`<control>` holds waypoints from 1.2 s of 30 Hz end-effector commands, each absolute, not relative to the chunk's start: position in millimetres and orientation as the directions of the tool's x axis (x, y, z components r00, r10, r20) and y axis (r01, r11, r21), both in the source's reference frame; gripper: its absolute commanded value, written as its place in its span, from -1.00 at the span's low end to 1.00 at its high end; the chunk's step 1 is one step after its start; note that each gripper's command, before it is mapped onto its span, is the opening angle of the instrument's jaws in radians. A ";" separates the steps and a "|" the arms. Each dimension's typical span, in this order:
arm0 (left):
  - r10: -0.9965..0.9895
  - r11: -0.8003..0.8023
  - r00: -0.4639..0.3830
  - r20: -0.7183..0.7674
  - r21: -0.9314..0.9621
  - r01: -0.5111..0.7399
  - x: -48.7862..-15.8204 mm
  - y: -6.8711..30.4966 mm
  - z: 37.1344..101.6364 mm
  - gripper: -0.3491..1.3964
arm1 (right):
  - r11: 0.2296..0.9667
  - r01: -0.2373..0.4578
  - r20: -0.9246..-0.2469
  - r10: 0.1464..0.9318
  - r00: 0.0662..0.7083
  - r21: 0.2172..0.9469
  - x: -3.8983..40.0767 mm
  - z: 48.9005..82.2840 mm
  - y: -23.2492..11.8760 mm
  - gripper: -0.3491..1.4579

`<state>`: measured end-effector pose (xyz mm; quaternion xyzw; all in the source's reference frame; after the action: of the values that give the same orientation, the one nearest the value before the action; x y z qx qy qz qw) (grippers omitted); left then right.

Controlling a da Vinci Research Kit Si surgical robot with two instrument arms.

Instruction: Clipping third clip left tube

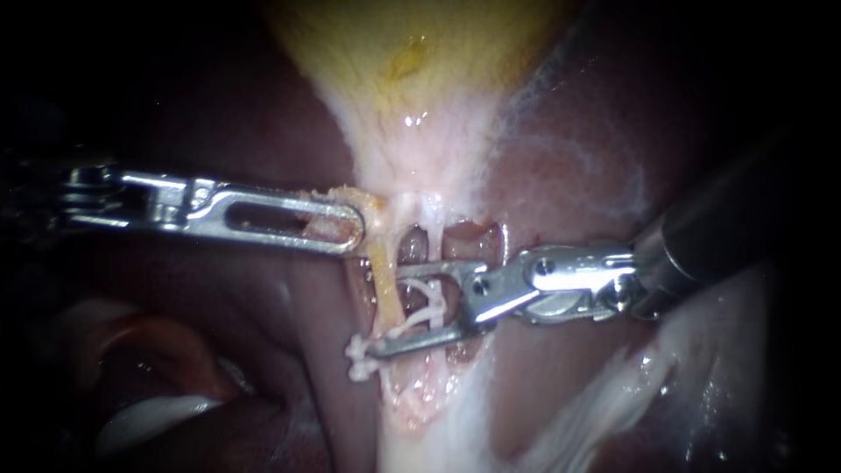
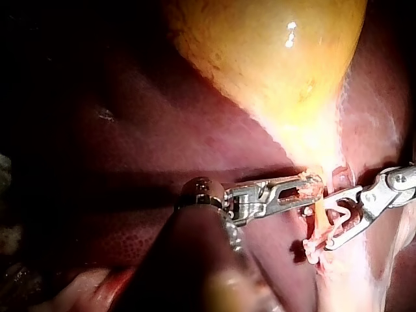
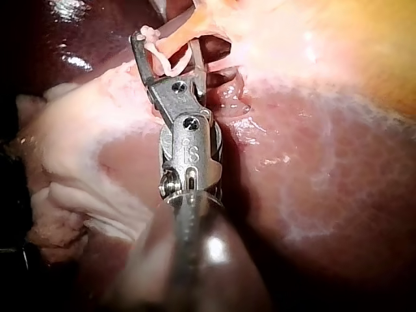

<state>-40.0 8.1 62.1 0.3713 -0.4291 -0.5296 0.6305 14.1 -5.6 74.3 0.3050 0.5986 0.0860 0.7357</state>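
The right instrument (image 1: 390, 314) reaches in with its jaws part-open, a white clip (image 1: 429, 302) carried between them and touched by both, and straddles the yellowish left tube (image 1: 382, 263), which runs down from the gallbladder's (image 1: 412, 52) pale neck and passes between the clip's legs. Just beside and above it, the left instrument (image 1: 350, 223) has its slotted jaws closed on a shred of tissue (image 1: 372, 203) at that neck, with dark liver (image 1: 569, 175) on either side.
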 end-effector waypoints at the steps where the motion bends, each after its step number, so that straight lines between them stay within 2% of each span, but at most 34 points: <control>1: -0.987 0.163 0.071 0.147 0.923 0.350 -40.0 8.1 62.1 -1.00 | 0.792 0.238 -0.823 0.507 0.257 0.563 14.3 74.4 -5.5 -0.11; 9: -0.987 0.163 0.071 0.147 0.923 0.349 -40.0 8.2 62.2 -1.00 | 0.735 0.247 -0.776 0.602 0.189 0.631 15.9 74.5 -4.9 -0.12; 17: -0.986 0.163 0.071 0.148 0.923 0.349 -40.0 8.2 62.3 -1.00 | 0.715 0.236 -0.752 0.640 0.160 0.658 15.6 75.0 -3.8 -0.15; 30: -0.986 0.164 0.072 0.148 0.923 0.348 -39.9 8.4 62.6 -1.00 | 0.699 0.221 -0.730 0.674 0.114 0.680 14.7 73.5 -1.7 -0.20; 33: -0.986 0.164 0.072 0.148 0.923 0.348 -39.9 8.4 62.6 -1.00 | 0.687 0.219 -0.717 0.687 0.118 0.693 14.5 73.5 -1.7 -0.26; 36: -0.986 0.164 0.072 0.148 0.923 0.348 -39.9 8.4 62.7 -1.00 | 0.667 0.214 -0.697 0.707 0.123 0.714 14.1 73.5 -1.8 -0.45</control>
<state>-40.0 8.4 62.7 0.3718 -0.4291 -0.5290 0.6308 13.9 -1.8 73.4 0.3646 0.6343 0.1900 0.6546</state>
